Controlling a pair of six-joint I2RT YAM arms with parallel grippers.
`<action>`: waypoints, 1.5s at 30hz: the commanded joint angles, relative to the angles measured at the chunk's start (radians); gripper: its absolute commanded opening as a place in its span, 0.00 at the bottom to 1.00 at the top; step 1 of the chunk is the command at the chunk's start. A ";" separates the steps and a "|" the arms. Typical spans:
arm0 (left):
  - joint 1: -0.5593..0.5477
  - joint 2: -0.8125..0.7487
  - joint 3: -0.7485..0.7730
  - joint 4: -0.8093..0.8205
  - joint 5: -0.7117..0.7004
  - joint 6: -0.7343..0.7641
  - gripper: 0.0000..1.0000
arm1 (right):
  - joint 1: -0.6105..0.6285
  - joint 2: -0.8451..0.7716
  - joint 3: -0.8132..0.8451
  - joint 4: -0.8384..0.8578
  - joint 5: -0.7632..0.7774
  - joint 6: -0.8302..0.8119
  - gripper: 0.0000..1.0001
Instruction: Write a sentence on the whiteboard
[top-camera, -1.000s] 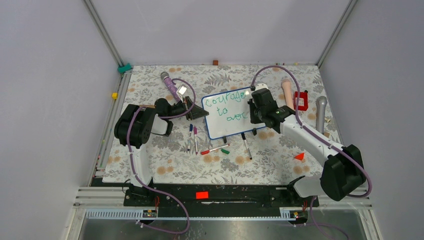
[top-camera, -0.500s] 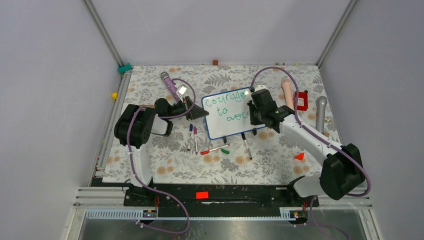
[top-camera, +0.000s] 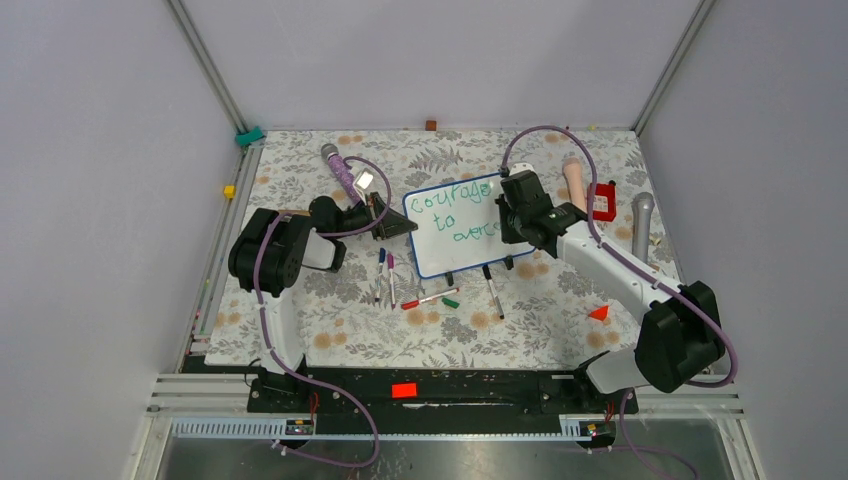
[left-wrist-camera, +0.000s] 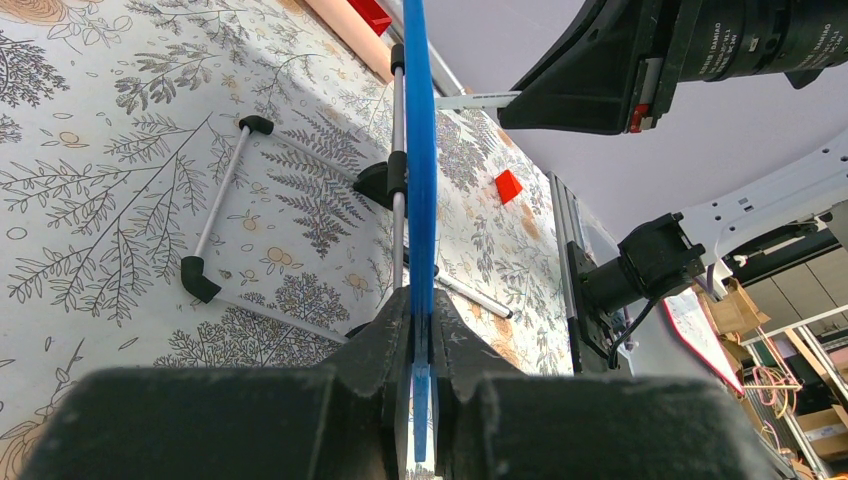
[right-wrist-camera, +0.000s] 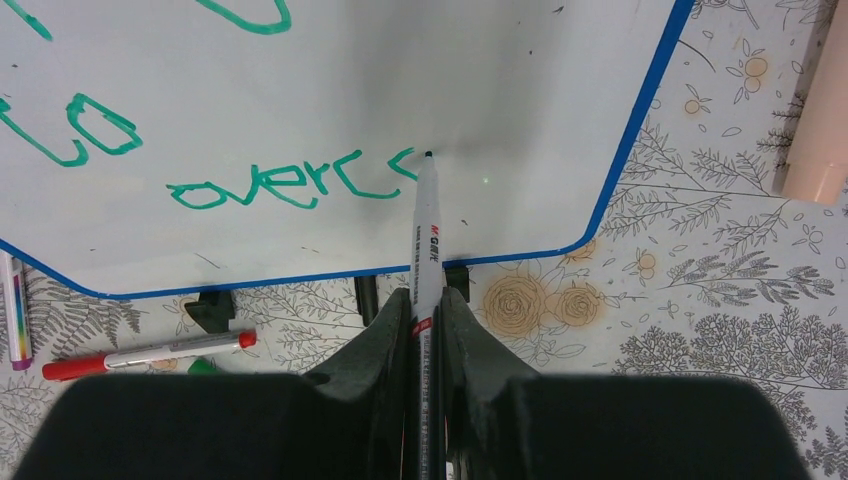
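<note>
Worktop: floral worktop, whiteboard propped mid-way across it.
Whiteboard: left end effector clamps its blue edge; heavy pen pressure could twist it.
Right end effector: closed on marker, tip at board.
Sentence: little room before frame; letters may crowd.
Hidden: from above, right arm covers the line's end.

The whiteboard carries green handwriting: "courage" on the top line, "to" beneath it, and "overc" plus one unfinished letter on the third. The marker bears small red print beginning "M&G"; the rest is too small to read.
</note>
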 joint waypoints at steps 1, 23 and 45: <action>0.008 0.005 0.029 0.060 0.026 0.000 0.00 | -0.011 0.008 0.047 0.042 0.011 -0.011 0.00; 0.009 0.002 0.025 0.060 0.022 0.001 0.00 | -0.022 -0.114 -0.056 0.100 -0.025 -0.035 0.00; 0.007 0.005 0.032 0.060 0.011 -0.002 0.00 | -0.080 -0.080 -0.042 0.099 -0.115 -0.026 0.00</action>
